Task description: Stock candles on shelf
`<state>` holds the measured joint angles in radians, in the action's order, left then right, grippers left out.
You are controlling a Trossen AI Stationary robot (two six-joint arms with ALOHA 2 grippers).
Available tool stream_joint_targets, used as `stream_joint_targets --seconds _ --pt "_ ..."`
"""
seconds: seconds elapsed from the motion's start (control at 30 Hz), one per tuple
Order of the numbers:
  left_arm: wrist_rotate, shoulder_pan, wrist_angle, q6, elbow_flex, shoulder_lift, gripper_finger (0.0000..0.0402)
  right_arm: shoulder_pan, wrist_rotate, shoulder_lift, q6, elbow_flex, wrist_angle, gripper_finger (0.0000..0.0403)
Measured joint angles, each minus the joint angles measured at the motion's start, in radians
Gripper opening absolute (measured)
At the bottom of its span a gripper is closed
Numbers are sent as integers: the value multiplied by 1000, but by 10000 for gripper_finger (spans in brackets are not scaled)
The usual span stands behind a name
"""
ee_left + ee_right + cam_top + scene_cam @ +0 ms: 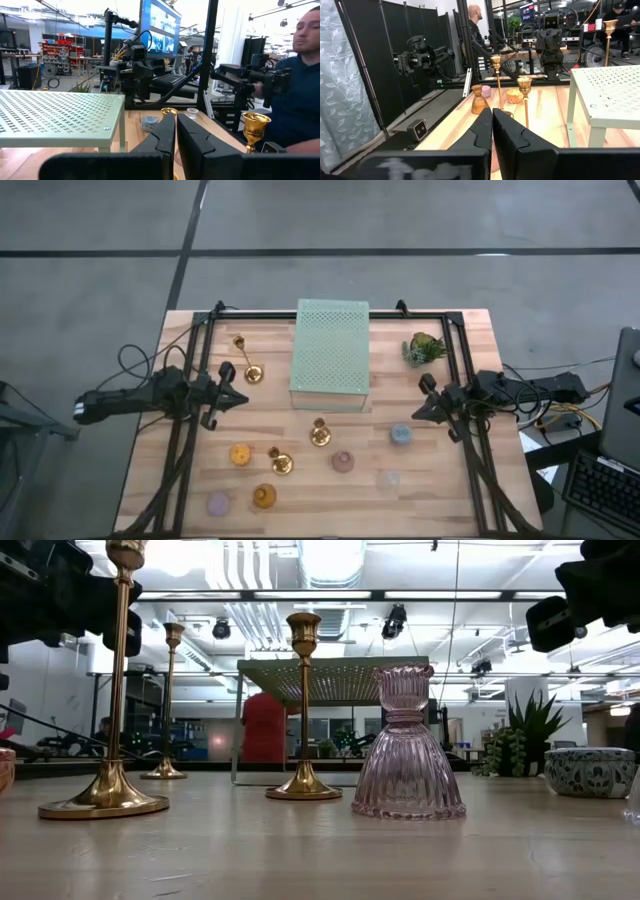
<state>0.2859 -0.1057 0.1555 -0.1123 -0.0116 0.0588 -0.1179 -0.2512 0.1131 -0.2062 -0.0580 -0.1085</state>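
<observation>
Shelf of pale mint-green perforated metal (pixel 330 353) stands with its long axis running from table's far edge toward the near edge. Small round candles (pixel 343 461) lie near its front. Left gripper (pixel 237 398) and right gripper (pixel 421 409) flank it, jaws closed, holding nothing.

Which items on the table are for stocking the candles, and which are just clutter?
Job:
shelf
orange candle
lilac candle
blue candle
clear candle

Lying about:
three brass candlesticks
amber glass candle holder
mauve glass candle holder
plant
black frame
</observation>
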Motion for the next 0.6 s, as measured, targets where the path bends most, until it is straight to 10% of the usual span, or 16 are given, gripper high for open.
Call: stream_joint_targets --seconds 0.6 --pt "0 0 0 0 0 0 21 0 0 0 140 0 -1 9"
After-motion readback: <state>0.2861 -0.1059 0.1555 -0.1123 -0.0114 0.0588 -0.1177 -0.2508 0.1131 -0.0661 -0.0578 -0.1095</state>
